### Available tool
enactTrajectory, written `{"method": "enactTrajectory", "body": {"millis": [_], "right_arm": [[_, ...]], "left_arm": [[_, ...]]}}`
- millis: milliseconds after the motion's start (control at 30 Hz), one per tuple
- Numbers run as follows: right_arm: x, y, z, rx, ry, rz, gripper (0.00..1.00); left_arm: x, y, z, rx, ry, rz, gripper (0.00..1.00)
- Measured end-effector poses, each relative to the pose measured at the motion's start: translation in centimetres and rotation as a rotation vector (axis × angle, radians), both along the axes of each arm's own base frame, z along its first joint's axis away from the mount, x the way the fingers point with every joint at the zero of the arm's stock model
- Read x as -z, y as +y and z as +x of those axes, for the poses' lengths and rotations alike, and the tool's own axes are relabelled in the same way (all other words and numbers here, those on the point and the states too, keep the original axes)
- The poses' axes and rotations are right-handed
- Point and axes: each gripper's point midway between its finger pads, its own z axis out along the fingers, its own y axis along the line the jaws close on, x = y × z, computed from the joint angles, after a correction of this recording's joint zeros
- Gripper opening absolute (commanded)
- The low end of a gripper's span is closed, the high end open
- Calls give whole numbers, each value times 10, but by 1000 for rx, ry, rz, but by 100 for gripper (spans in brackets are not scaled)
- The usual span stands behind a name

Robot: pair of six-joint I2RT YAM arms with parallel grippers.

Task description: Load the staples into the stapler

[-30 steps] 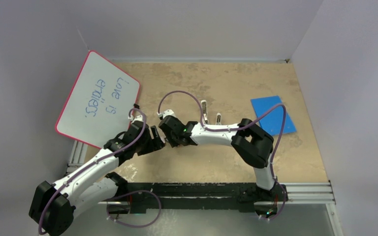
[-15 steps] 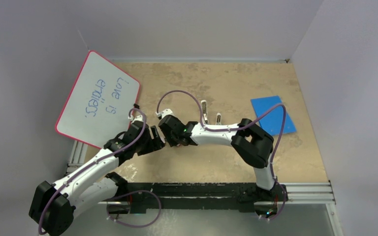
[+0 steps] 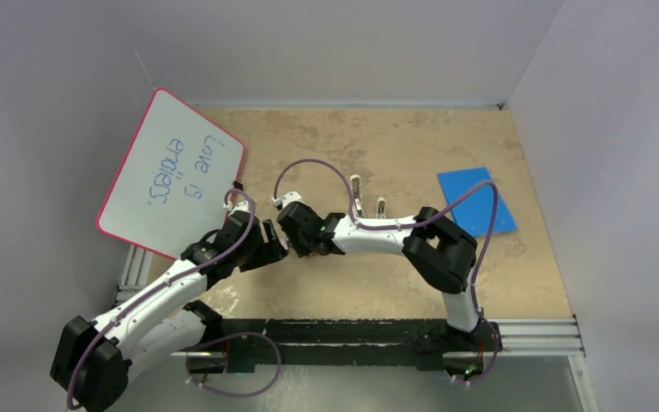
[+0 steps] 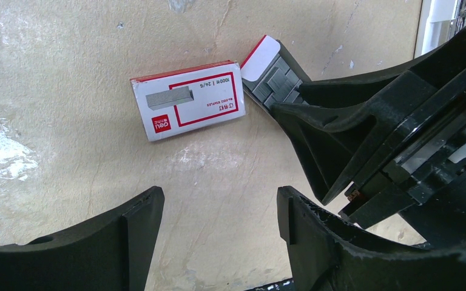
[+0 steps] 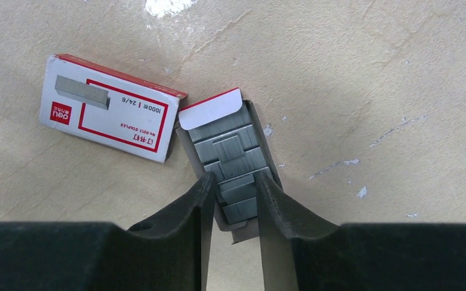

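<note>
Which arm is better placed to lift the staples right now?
Right. The right gripper straddles the staples in their open tray, a finger on each side. The left gripper hangs open over bare table, short of the red-and-white box.

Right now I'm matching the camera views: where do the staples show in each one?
Top external: not in it, hidden.
Left wrist: staples upper middle, right of the box.
Right wrist: staples at centre, between the right jaws; box upper left.
Shared landmark: the red-and-white box.
</note>
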Motion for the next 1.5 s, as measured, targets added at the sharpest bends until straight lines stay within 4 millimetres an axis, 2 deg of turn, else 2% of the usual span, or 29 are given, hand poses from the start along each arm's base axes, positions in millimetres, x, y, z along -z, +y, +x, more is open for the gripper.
{"method": "enactTrajectory", "body": {"millis": [300, 533, 733, 933, 1333, 1500], "right_arm": [[0, 1, -1, 0, 5, 6, 24], [0, 1, -1, 3, 6, 8, 36], [0, 3, -2, -7, 10, 15, 38], [0, 2, -3, -13, 7, 17, 34], [1, 0, -8, -63, 4, 28, 37], [1, 0, -9, -81, 3, 24, 30]], "left_arm": [[0, 0, 0, 0, 0, 0, 68], [0, 0, 0, 0, 0, 0, 68], [0, 0, 0, 0, -1, 0, 68], [0, 0, 0, 0, -1, 0, 68], [0, 0, 0, 1, -1, 0, 68], [0, 0, 0, 1, -1, 0, 68]]}}
